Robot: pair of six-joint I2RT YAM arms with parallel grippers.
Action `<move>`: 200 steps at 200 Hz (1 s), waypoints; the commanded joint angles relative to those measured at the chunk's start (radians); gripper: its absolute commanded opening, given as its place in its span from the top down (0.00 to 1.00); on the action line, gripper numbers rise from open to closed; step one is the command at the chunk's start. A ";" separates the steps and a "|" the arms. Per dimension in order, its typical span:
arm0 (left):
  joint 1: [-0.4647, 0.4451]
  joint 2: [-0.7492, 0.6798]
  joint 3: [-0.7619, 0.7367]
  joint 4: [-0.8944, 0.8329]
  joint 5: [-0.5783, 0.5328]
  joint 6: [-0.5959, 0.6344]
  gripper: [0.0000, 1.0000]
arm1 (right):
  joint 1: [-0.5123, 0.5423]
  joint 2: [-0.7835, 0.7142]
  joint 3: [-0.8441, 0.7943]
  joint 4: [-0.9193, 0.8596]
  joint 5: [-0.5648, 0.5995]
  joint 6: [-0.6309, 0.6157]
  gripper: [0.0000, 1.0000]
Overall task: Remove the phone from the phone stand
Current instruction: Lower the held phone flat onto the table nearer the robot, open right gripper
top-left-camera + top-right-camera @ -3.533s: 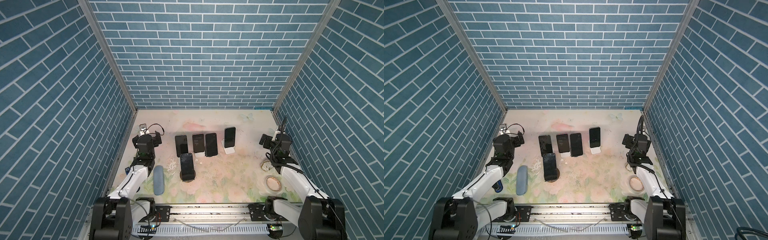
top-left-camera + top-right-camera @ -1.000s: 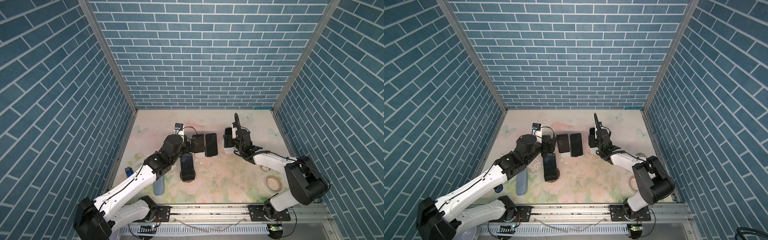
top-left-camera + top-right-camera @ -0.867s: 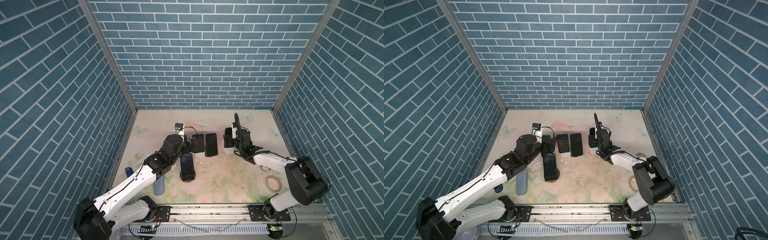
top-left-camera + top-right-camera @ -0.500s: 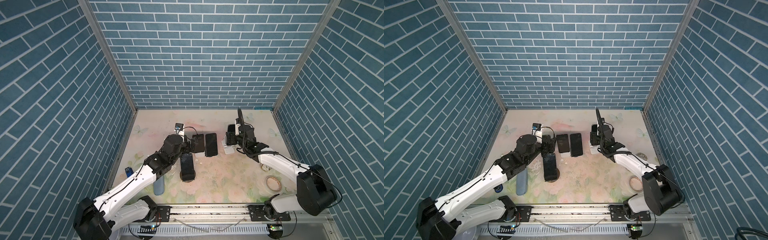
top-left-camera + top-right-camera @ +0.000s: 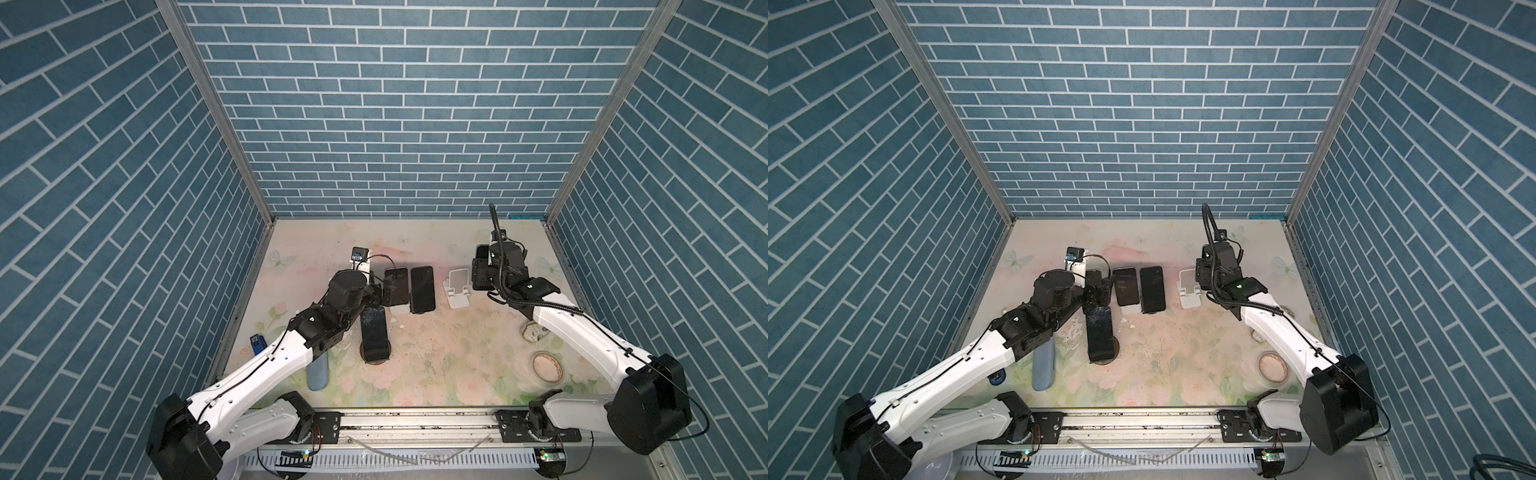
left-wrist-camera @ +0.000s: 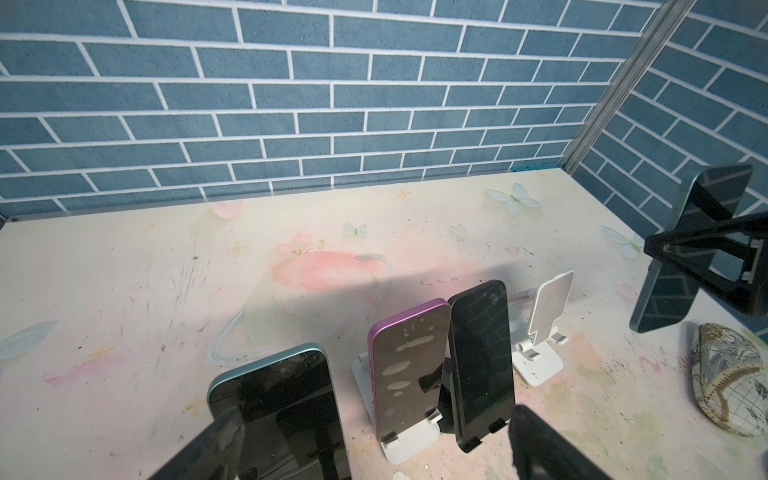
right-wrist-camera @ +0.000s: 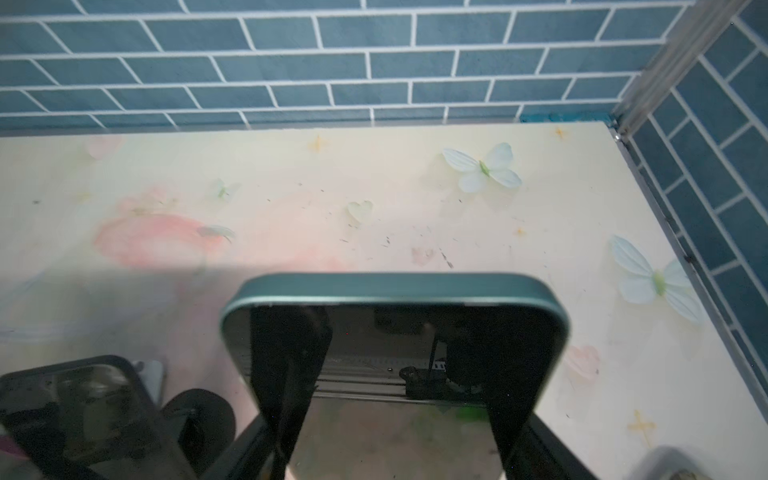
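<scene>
Phone stands are being arranged mid-table: the left gripper (image 6: 374, 440), jaws wide apart, is being held near the teal-edged black phone (image 6: 282, 411); the white plastic stand (image 5: 457, 286) is being left bare; rightward, the dark-green phone (image 7: 395, 353) is being clamped aloft by the right gripper (image 7: 395, 415).

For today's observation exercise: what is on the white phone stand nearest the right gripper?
Nothing: the white phone stand is bare. The right gripper holds a dark green phone lifted clear of it. The ledge behind the stand's backrest is hidden.

desk (image 5: 436, 340): pale floral print, scuffed
stands: empty white phone stand (image 5: 457, 287), three phone-bearing stands beside it
loose items: tape roll (image 5: 547, 366), blue case (image 5: 318, 370)
</scene>
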 commanded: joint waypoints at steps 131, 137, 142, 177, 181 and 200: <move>-0.017 -0.042 -0.002 -0.008 -0.045 -0.003 0.00 | -0.202 0.353 0.152 -0.303 -0.163 -0.077 0.61; -0.018 -0.043 -0.002 -0.009 -0.045 -0.004 0.00 | -0.204 0.362 0.156 -0.308 -0.155 -0.083 0.61; -0.017 -0.044 -0.001 -0.008 -0.046 -0.003 0.00 | -0.204 0.369 0.159 -0.309 -0.150 -0.088 0.61; -0.017 -0.046 -0.006 -0.008 -0.053 -0.004 0.00 | -0.210 0.415 0.165 -0.311 -0.125 -0.117 0.58; -0.017 -0.046 -0.006 -0.008 -0.053 -0.003 0.00 | -0.211 0.420 0.164 -0.310 -0.128 -0.119 0.58; -0.018 -0.047 -0.008 -0.008 -0.055 -0.003 0.00 | -0.213 0.441 0.161 -0.301 -0.150 -0.136 0.57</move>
